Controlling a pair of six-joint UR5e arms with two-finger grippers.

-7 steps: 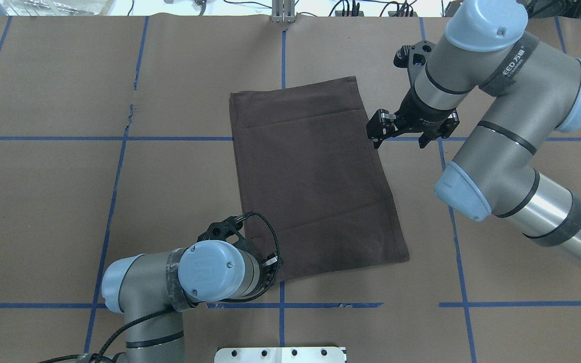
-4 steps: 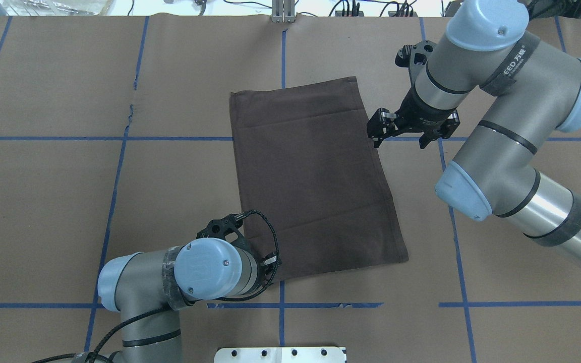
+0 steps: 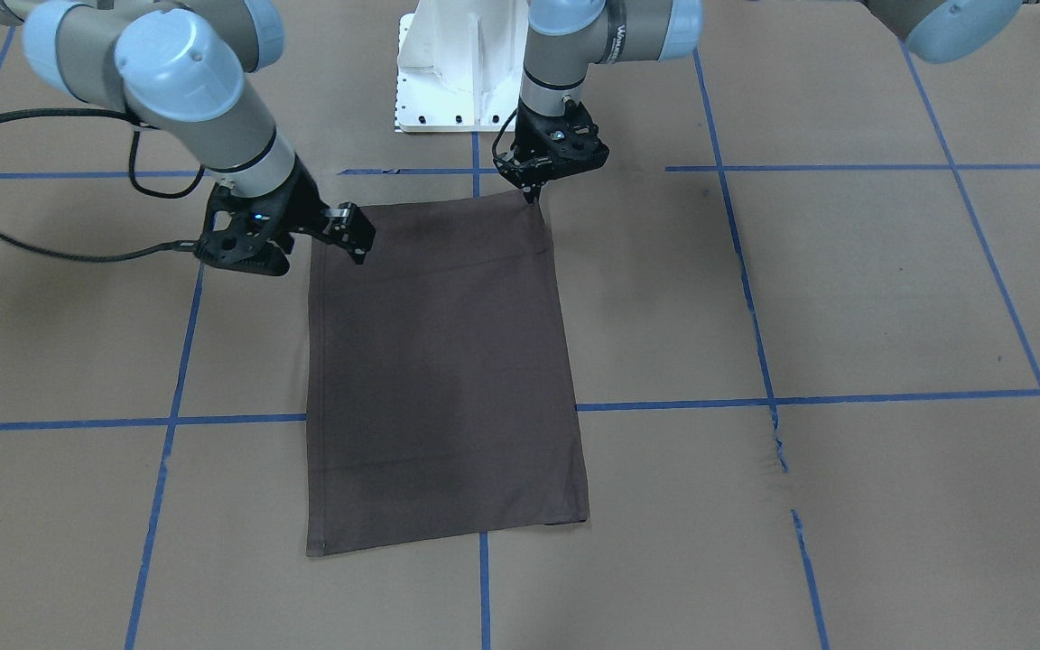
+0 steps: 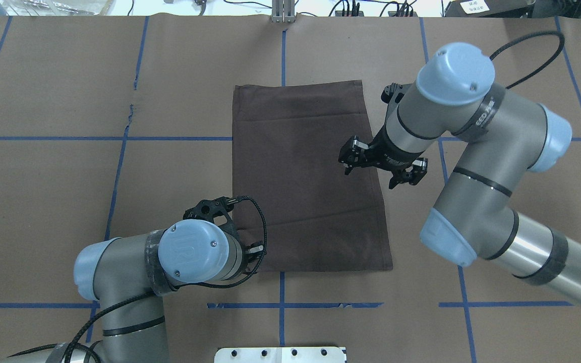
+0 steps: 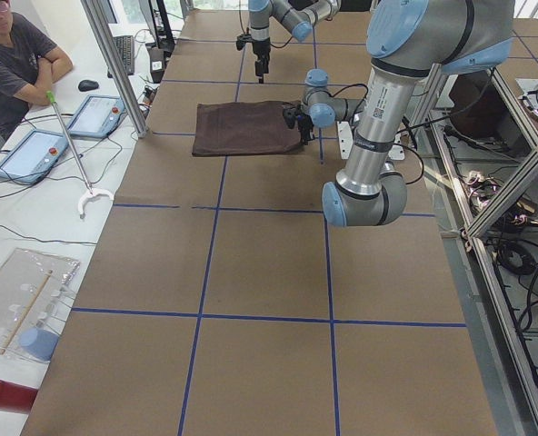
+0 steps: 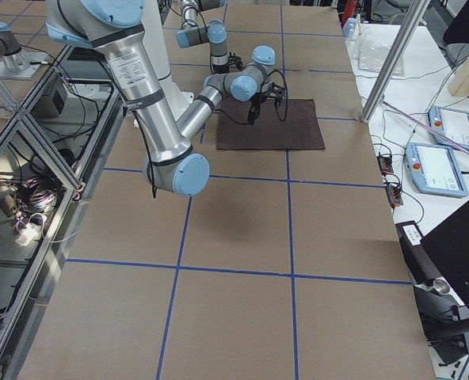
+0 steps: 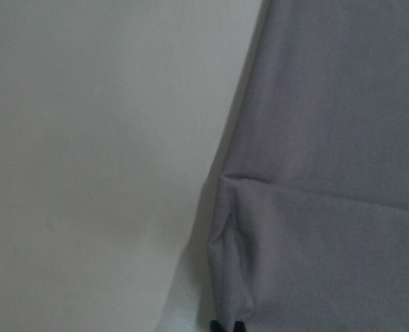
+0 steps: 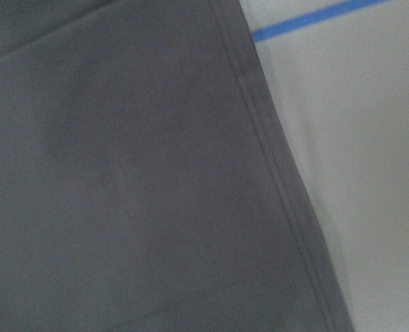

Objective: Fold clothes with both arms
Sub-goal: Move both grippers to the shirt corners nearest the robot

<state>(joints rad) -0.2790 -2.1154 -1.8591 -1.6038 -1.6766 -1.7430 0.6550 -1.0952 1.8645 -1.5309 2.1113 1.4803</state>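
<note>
Papered table (image 4: 43,201), one cloth (image 4: 300,176), two claws: left claw (image 3: 534,190) closed, right claw (image 4: 370,177) agape.

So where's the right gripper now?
In the overhead view the right gripper is right of centre, open above the cloth's right edge, one finger over cloth, the other over the table.

The left arm (image 4: 119,267) and right arm (image 4: 477,191) are grey tubes with rounded light blue joint caps (image 4: 454,65) dotted with small screws. Black bands ring the joints; one band (image 4: 487,113) bears white lettering. A black braided cable (image 4: 263,229) loops beside each wrist.
</note>
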